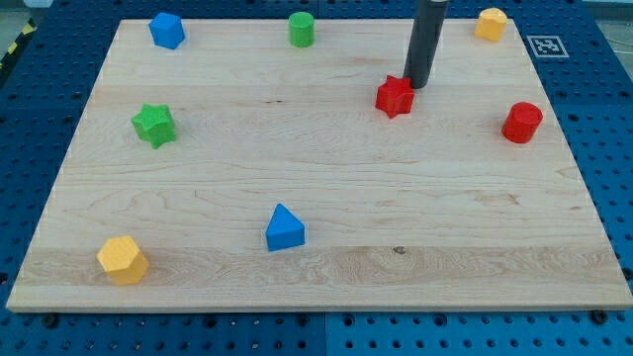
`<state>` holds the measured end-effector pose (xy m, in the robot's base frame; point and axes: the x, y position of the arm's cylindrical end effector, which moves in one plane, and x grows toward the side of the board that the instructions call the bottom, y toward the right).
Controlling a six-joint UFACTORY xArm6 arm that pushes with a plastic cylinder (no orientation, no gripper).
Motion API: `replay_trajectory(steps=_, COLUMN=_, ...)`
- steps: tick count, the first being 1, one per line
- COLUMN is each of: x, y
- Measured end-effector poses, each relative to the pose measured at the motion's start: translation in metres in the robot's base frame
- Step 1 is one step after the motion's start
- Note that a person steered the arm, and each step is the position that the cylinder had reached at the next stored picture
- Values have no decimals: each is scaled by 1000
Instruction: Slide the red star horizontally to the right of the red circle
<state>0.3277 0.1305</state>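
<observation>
The counter (316, 227) is a pale wooden board on a blue pegboard base, with blocks spread well apart. There is no gripper on this arm, so nothing is clenched or released; it ends in a dark rod, and my tip (417, 86) sits just beside the red star (395, 96), at its upper right edge, touching or nearly so. The red circle (521, 122) stands near the view's right edge, well apart from the star and slightly lower. Little bare board shows beyond the circle. The star looks small, light and rigid, likely to slide easily on smooth wood, and its points may make it spin under an off-centre push. I judge contact should be on its left side, square through the middle, steering around the circle

Elsewhere: blue triangle (285, 228), green star (154, 125), yellow block (123, 260)
</observation>
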Motion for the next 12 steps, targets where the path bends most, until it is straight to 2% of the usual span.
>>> replay_trajectory(steps=6, x=10, y=3)
replay_trajectory(steps=11, x=-13, y=-2)
replay_trajectory(steps=12, x=1, y=-2)
